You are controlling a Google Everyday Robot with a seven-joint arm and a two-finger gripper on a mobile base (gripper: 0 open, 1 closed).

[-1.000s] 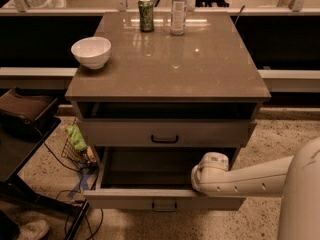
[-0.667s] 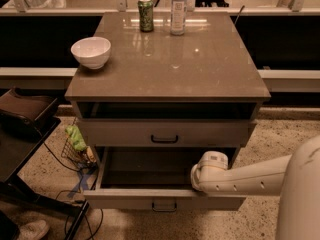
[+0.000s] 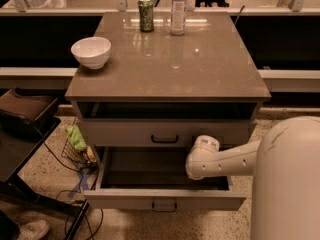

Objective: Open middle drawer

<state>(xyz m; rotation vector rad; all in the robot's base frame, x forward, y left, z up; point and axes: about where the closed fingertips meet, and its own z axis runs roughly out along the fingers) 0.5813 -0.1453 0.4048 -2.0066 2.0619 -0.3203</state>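
Middle drawer [image 3: 125, 199] pulled out below the cabinet top, tool [image 3: 201, 158] over its right side, grip indiscernible

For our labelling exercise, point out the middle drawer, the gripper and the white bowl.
middle drawer [image 3: 120, 199]: camera view, on its pulled-out front panel.
gripper [image 3: 200, 160]: camera view, on the rounded arm end over the drawer.
white bowl [image 3: 91, 57]: camera view, on its outer side.

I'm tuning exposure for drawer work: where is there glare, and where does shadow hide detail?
Camera view: overhead lights leave bright glare spots on the countertop, strongest near the can and bottle; the pulled-out middle drawer has a dark, shadowed interior; the gripper reaches into it, its tip lost against that shadow.
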